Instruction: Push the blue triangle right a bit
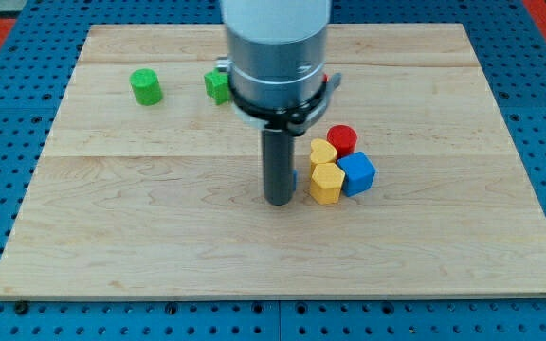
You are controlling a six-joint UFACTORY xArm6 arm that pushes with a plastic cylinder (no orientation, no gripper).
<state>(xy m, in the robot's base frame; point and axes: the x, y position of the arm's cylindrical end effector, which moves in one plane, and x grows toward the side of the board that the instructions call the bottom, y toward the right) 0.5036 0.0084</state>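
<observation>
– Tip status? My tip [280, 201] sits on the board [112, 237], a little to the view's left of the middle. It's a bare rod with no jaws, so nothing opens, shuts or clamps.

– Where's the target?

– Only a blue sliver [293, 176] shows, at the rod's right edge just above the tip. I take that for the blue triangle, mostly hidden behind the rod. Can't confirm the shape, and contact can't be told either, though it's touching or very nearly.

– What's around it?

– Just to the right is a tight cluster: yellow heart [322, 152], second yellow block [326, 182] below it, red cylinder [341, 139] at the top, blue cube [356, 173] on the right. Well apart, at upper left, there's a green cylinder [145, 86] and a green block [217, 85] half hidden by the arm.

– Which step?

– My call: the tip is in front of the triangle, on its near side, so no push to the right is starting or under way.

– Next move?

– Up and towards the view's left, away from the triangle. There's little room before the yellow blocks, so any push right should stop early or the triangle shoves the cluster. An off-centre push would likely spin it.
</observation>
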